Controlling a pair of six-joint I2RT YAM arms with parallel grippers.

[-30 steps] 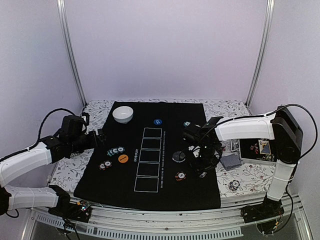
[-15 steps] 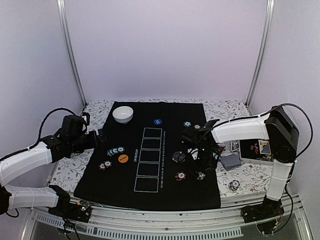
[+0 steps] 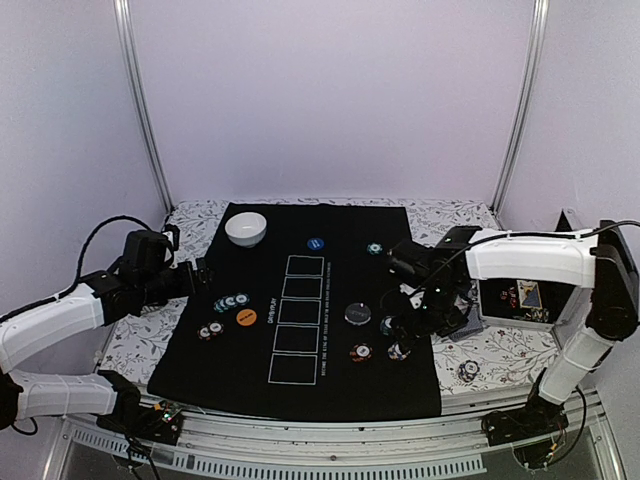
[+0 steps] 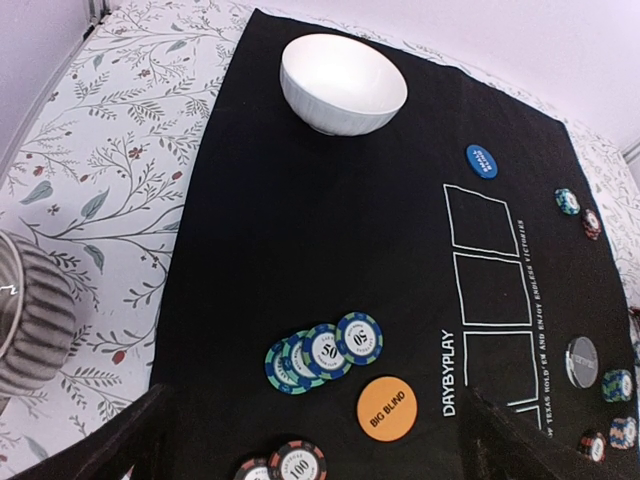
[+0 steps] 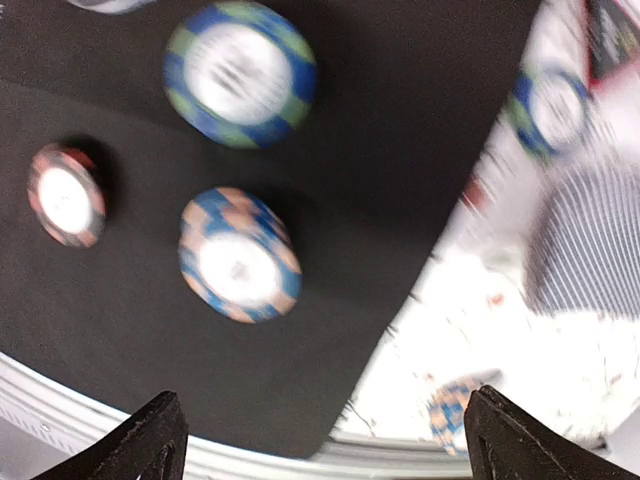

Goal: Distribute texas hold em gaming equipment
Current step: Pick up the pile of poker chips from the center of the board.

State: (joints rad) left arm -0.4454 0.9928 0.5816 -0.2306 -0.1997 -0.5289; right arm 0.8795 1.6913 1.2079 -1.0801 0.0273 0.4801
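Both jaws of the right gripper (image 5: 322, 440) stand wide apart with nothing between them, low over the near right part of the large black felt mat (image 3: 330, 225). Right under it, blurred, lie a blue-and-orange striped chip stack (image 5: 240, 255), a green-and-blue striped chip stack (image 5: 240, 72) and a small red-and-dark chip stack (image 5: 65, 195). Past the mat's edge, on the floral cloth (image 3: 450, 213), sit the grey-blue deck of playing cards (image 5: 585, 250) and a few more chips.

The left gripper (image 4: 320, 450) is likewise spread wide and empty. It hovers at the mat's left edge, well short of a fanned row of teal chips (image 4: 325, 350), the orange round big-blind disc (image 4: 386, 408) and a round white ceramic bowl (image 4: 343, 80). A blue round disc (image 3: 316, 243) lies at the far side and a dark round disc (image 3: 357, 313) near the centre.

As I judge it, chips and buttons are partly shared out to the left, right and far seats. What remains is the cards, since all five white rectangles (image 3: 300, 313) are bare, and the chips lying on the cloth.
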